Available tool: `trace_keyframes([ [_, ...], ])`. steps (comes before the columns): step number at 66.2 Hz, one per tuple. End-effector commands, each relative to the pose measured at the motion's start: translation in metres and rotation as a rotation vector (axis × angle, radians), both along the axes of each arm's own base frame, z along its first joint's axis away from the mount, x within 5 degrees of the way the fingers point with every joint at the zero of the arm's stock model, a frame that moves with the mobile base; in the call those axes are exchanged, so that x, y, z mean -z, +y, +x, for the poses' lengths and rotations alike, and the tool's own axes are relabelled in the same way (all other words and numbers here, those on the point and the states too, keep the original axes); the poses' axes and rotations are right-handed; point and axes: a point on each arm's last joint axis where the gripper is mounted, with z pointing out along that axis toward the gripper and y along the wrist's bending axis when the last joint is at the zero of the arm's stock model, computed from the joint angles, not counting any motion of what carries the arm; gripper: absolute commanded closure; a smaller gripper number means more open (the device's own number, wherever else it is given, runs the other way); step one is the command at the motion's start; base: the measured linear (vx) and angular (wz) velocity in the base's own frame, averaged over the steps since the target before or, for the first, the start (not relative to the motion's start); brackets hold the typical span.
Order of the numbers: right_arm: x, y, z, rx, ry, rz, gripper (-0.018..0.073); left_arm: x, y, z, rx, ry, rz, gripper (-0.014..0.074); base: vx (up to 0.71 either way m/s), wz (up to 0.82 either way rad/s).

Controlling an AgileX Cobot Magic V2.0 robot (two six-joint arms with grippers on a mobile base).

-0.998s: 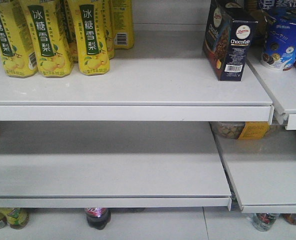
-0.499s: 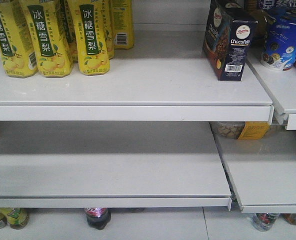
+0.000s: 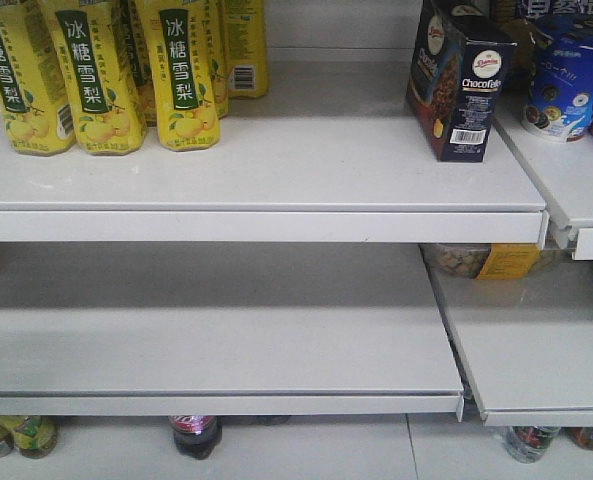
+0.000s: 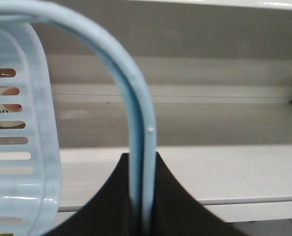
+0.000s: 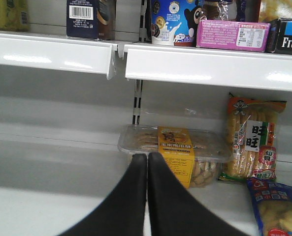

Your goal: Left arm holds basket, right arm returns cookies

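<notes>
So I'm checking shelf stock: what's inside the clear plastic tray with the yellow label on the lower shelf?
The clear tray holds pale, lumpy biscuit-like pieces, visible at its right end. The yellow label and the right gripper jaws cover the middle, so a count isn't possible.

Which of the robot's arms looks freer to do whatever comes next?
Right. Its black gripper is shut on nothing, while the left gripper clamps the light blue plastic basket's looped handle.

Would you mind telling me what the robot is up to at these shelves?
It is restocking a shop shelf. The left end effector is shut on the handle of the light blue basket. The cookies carton stands upright on the upper shelf, right of the yellow drink bottles. The right end effector is shut and empty, lower down, facing a clear tray of biscuits.
</notes>
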Motion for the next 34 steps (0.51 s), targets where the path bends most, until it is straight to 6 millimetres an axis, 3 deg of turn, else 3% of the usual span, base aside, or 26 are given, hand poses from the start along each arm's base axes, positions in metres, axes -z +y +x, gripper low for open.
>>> trace_keyframes([
  [1, -0.0059, 0.0006, -0.0007, -0.007, -0.072, 0.006, 0.0568, -0.0060, 0.0002, -0.0002, 0.000, -0.107, 0.010, 0.0603, 0.00, 0.00],
  [34, -0.0059, 0.0006, -0.0007, -0.006, -0.072, 0.005, 0.0568, -0.0060, 0.0002, -0.0002, 0.000, -0.107, 0.011, 0.0603, 0.00, 0.00],
])
